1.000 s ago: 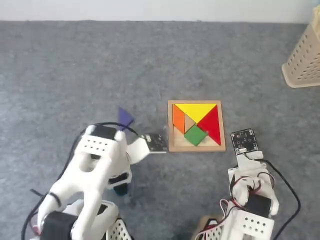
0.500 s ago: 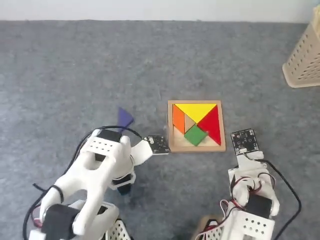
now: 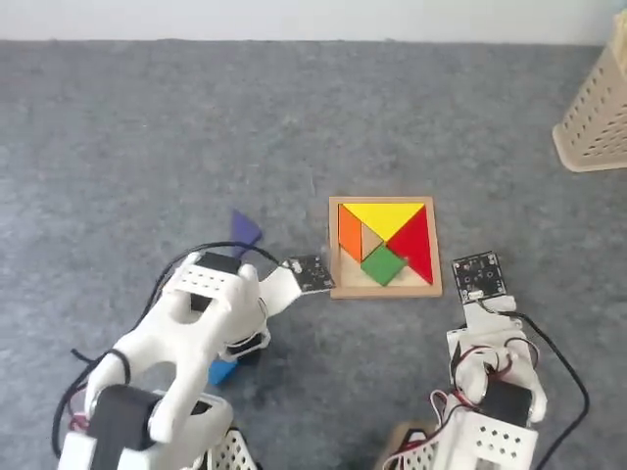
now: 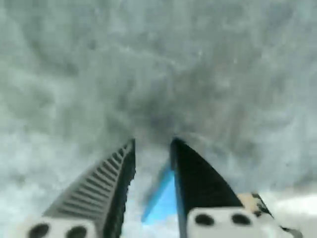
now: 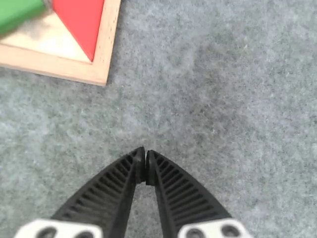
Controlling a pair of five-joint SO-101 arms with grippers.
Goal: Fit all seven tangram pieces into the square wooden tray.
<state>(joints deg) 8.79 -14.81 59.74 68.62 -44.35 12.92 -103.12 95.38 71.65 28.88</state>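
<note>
At the near edge of the grey carpet (image 3: 147,147), the left gripper (image 4: 151,144) is held low over the surface with its jaws slightly apart, and a flat, bright blue piece (image 4: 161,201) is seen in the gap, lying against one finger with a sliver of space left to the other. In the high view the same blue piece is seen on the carpet under the left arm. On the other side, the right gripper (image 5: 145,166) is pointed down at bare carpet with its jaws pressed together on nothing, just short of a corner of the wooden tray (image 3: 384,291). The tray is laid flat between the two arms, a little farther out, and five pieces are seated in it: a yellow triangle (image 3: 384,217) along the far edge, a red triangle (image 3: 416,245) on the right, an orange piece (image 3: 349,235) on the left, a small tan triangle in the middle and a green square (image 3: 383,264) set on its point near the front. Bare wood is left between them. A purple piece (image 3: 245,230) is found on the carpet left of the tray, apart from it. A perforated basket (image 3: 598,117) is placed at the far right.
</note>
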